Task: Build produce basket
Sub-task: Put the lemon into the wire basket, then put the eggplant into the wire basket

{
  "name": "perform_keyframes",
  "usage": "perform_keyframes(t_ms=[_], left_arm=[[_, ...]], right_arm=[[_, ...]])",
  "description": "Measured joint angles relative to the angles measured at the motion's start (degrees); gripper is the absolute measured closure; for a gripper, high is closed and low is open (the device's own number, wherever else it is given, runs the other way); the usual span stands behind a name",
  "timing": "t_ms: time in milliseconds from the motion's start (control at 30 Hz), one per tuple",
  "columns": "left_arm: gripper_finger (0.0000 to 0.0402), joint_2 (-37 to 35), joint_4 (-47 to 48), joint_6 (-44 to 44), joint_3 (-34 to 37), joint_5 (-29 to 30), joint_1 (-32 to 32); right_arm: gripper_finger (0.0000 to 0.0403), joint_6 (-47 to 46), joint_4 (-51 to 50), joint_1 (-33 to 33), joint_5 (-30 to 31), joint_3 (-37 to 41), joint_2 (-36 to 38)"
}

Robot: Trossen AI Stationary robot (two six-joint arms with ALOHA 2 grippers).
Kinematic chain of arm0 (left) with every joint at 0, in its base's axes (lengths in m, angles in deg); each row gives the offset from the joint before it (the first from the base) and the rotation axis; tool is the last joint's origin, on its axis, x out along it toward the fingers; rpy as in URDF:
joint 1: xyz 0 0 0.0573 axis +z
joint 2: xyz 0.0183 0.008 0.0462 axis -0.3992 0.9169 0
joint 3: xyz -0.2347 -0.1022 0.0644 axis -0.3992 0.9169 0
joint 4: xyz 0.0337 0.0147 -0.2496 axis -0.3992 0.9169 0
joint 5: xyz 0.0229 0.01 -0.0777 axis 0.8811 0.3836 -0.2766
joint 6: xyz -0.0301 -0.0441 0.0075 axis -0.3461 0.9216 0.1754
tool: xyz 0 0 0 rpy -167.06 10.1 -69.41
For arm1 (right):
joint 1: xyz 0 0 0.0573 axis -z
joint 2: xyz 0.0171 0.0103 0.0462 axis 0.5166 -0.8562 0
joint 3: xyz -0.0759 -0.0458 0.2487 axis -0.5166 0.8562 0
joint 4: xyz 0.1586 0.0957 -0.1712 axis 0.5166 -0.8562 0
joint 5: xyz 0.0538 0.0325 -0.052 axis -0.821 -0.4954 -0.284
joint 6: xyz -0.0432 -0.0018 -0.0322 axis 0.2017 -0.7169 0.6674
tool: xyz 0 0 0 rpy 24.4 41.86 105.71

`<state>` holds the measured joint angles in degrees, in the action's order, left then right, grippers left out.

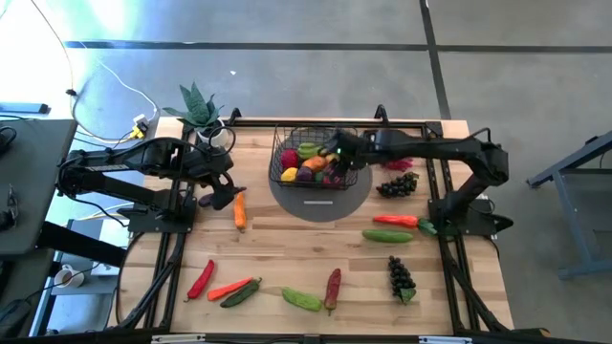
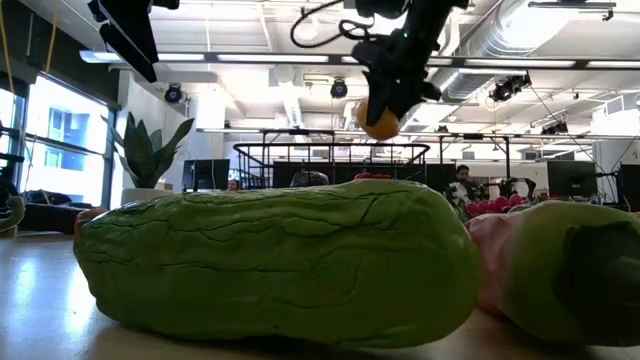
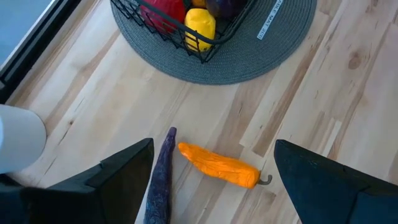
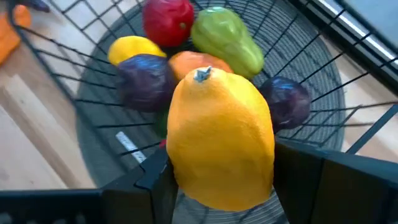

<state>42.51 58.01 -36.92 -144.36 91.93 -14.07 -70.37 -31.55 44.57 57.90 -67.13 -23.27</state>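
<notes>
The black wire basket [image 1: 304,158] stands on a round grey mat [image 1: 320,203] at the table's far middle and holds red, green, yellow, orange and purple produce [image 4: 186,43]. My right gripper [image 1: 337,156] hangs over the basket, shut on a yellow-orange lemon [image 4: 219,137], which also shows in the low view [image 2: 381,121]. My left gripper [image 3: 214,148] stands open to the left of the mat, above an orange pepper [image 3: 217,165] and a dark purple piece [image 3: 161,183] that lie flat on the wood. It touches neither. My right gripper pinches the lemon by its two opposite sides [image 4: 177,168] between its two fingers [image 4: 149,180]. The fingers slant downward, coming from the table's right side. The lemon is lifted clear above the produce in the basket, its stem end [image 4: 202,74] pointing away from the wrist.
Loose produce lies on the wood: dark grapes [image 1: 397,183], a red chilli [image 1: 394,221] and a cucumber [image 1: 387,235] at the right, more grapes [image 1: 401,277], and chillies and green pieces [image 1: 301,299] along the near edge. A potted plant [image 1: 197,107] stands at the far left.
</notes>
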Motion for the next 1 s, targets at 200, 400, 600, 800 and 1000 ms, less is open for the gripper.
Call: perform_keyframes(t_ms=[200,400,600,800,1000], left_arm=[[0.0078,0.0,0.0,0.0,0.0,0.1,0.0],[0.0078,0.0,0.0,0.0,0.0,0.2,0.0],[0.0078,0.0,0.0,0.6,0.0,0.2,0.0],[0.0078,0.0,0.0,4.3,0.0,0.5,0.0],[0.0078,0.0,0.0,7.5,0.0,0.7,0.0]], right_arm=[[0.0213,7.0,0.4,7.0,-6.1,0.2,-0.3],[0.0212,13.0,3.6,11.2,-8.2,0.3,-1.2],[0.0183,14.9,4.2,14.6,-10.9,0.3,-2.3],[0.0144,17.6,5.8,16.9,-11.5,0.3,-3.2],[0.014,20.2,6.2,18.5,-11.5,0.3,-3.3]])
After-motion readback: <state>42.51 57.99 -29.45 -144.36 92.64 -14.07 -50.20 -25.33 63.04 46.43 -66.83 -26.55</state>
